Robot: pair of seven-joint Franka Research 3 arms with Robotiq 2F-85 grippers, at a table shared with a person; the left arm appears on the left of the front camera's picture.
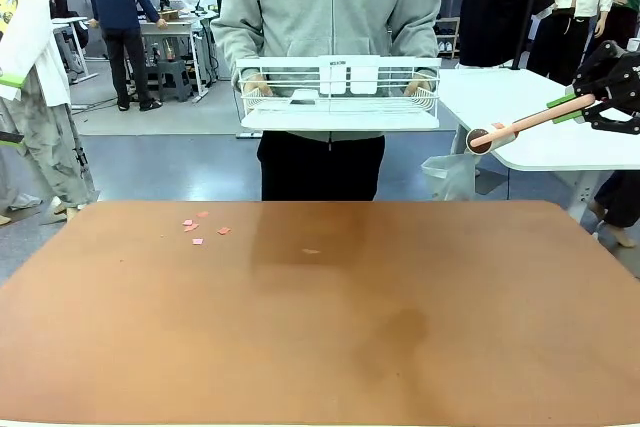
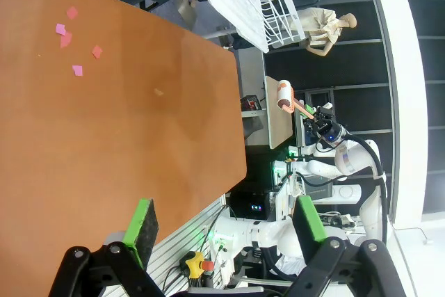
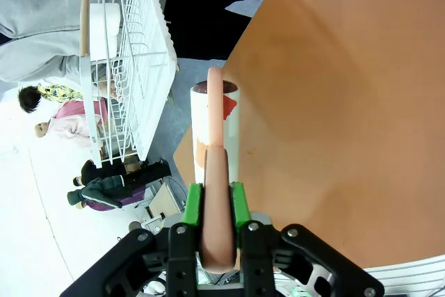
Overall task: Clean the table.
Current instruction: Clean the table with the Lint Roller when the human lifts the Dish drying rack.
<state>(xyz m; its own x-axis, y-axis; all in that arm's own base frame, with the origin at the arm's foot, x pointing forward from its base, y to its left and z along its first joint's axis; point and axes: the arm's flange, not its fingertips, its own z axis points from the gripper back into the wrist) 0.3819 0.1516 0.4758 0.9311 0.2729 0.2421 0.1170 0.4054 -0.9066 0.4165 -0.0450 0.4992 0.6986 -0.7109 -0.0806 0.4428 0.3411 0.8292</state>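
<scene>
Stretching from left to right across the front view, the worktop (image 1: 330,347) has its long axis running crosswise between robot and person. One long side faces the robot. The other faces the person (image 1: 325,7), who stands at the middle of the far edge. In the left wrist view the same reddish-brown surface (image 2: 104,137) appears rolled on its side, and its length runs across the picture.

A cluster of small pink scraps (image 1: 195,230) lies on the far left part of the worktop, and one paler scrap (image 1: 311,251) lies near the far middle.

The right end effector (image 1: 568,107) is raised beyond the far right corner, clear of the worktop, and clenched on the handle of a lint roller (image 1: 515,127). From the right wrist, the green pads (image 3: 193,203) press the peach handle from both sides. The roller's long axis slopes down from the grip toward the picture's middle, with its drum end (image 1: 480,139) pointing at the person's side (in front of a smaller white table (image 1: 530,117)).

The left end effector (image 2: 226,213) stands released, with its jaws spread wide over the worktop's edge and nothing between them.

The person holds a white wire rack (image 1: 340,112) level at waist height, with one hand (image 1: 256,83) at each end.
</scene>
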